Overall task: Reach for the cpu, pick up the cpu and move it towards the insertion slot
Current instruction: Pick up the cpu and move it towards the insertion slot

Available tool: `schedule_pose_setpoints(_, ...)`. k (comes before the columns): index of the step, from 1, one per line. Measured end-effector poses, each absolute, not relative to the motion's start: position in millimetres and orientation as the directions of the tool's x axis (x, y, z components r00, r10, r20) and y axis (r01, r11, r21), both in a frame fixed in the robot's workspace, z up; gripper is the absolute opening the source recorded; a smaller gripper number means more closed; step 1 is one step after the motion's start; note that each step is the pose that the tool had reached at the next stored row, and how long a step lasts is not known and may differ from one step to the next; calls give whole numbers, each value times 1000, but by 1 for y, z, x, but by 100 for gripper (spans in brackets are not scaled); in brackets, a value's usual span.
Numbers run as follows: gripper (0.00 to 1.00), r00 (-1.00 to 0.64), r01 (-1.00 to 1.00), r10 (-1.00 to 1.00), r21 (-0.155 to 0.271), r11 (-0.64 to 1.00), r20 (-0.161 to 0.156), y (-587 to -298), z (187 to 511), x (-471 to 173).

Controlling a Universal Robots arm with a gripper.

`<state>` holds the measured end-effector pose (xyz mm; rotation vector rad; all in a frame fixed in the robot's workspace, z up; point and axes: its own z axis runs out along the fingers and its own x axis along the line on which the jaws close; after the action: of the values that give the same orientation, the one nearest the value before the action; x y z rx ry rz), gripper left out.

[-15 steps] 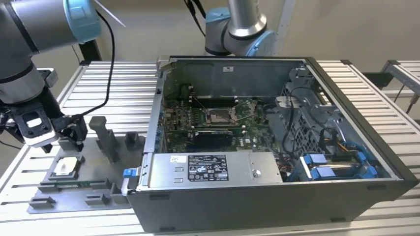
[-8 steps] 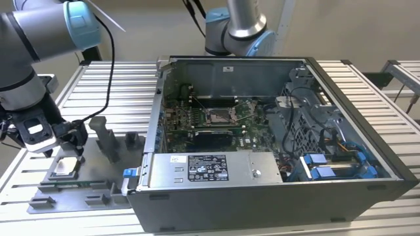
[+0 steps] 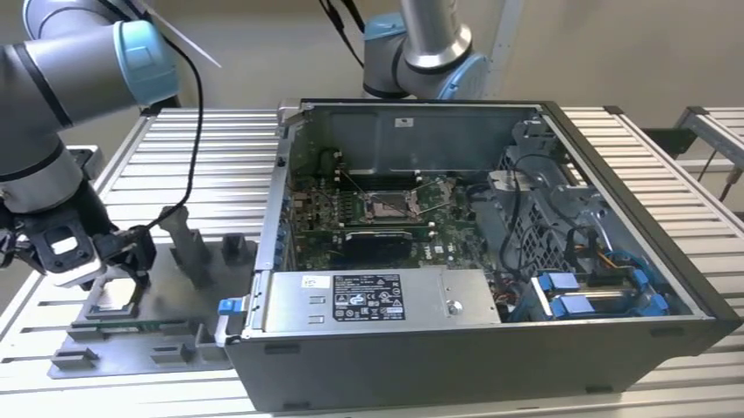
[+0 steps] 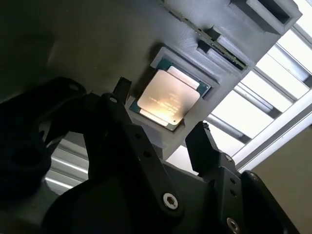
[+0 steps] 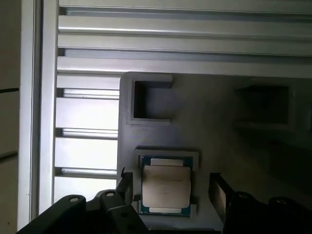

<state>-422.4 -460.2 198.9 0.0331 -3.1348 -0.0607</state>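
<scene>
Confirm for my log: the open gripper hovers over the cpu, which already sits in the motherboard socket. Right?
No. The cpu sits in a pocket of the grey tray, not in the socket, as the first wrist view shows. The open gripper does hover over it.

label on power supply, print unreadable (likewise faint markings on the cpu)

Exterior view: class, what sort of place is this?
Probably a robotic computer-assembly bench: an open computer case on a slatted metal table, with the gripper poised over the cpu in a grey tray.
</scene>
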Motion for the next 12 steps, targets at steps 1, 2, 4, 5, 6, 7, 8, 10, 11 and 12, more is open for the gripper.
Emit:
schedule_pose_setpoints(1,100,-1000,-21,-21,39,999,6,-461,198,-423)
schedule_pose_setpoints(2,100,-1000,-21,-21,39,999,6,-461,196,-423)
schedule_pose_setpoints(4,100,-1000,-21,-21,39,999,6,-461,194,-423)
schedule_pose_setpoints(5,100,-1000,-21,-21,39,999,6,-462,194,-423)
schedule_pose_setpoints(6,100,-1000,-21,-21,39,999,6,-462,193,-424)
schedule_pose_setpoints(7,100,-1000,-21,-21,39,999,6,-463,192,-425)
schedule_pose_setpoints(8,100,-1000,-21,-21,39,999,6,-463,191,-425)
schedule_pose_setpoints(10,100,-1000,-21,-21,39,999,6,-464,190,-425)
schedule_pose_setpoints(11,100,-1000,-21,-21,39,999,6,-465,189,-425)
schedule_pose_setpoints(12,100,-1000,-21,-21,39,999,6,-465,188,-425)
